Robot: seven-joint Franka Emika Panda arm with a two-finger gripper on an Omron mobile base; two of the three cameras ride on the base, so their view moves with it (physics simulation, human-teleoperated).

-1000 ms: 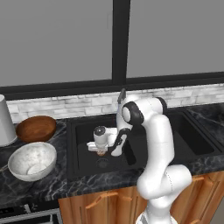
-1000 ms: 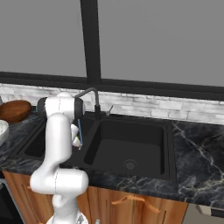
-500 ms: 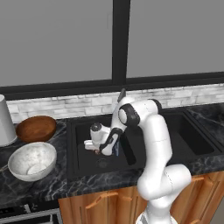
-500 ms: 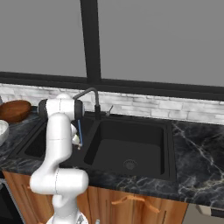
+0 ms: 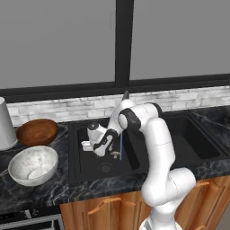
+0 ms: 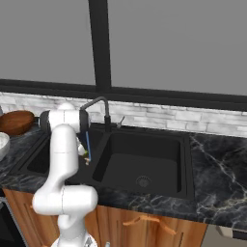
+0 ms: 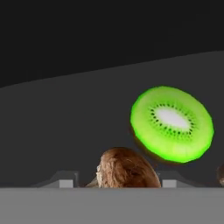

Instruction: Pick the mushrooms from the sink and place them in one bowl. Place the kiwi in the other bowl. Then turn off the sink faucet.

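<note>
In the hand view a brown mushroom point(image 7: 127, 169) lies between my gripper's point(image 7: 118, 181) light grey fingertips point(image 7: 65, 181), which stand apart with a gap on the left side. The bright green kiwi point(image 7: 171, 124) lies just beyond it to the right, and another mushroom point(image 7: 220, 174) peeks in at the right edge. My gripper point(image 5: 99, 152) hangs low in the left basin of the black sink point(image 5: 81, 159), near a tan mushroom point(image 5: 116, 155). The faucet point(image 6: 99, 103) runs a thin stream. The white speckled bowl point(image 5: 32, 164) and wooden bowl point(image 5: 38, 131) stand on the left counter.
A white cylinder point(image 5: 4, 130) stands at the far left by the wooden bowl. The water stream point(image 5: 120, 146) falls just right of the hand. The sink's divider and right basin point(image 6: 140, 164) lie to the right; a tiled wall and window rise behind.
The hand has shifted left and slightly back in the left basin. The bowls and the faucet have not moved.
</note>
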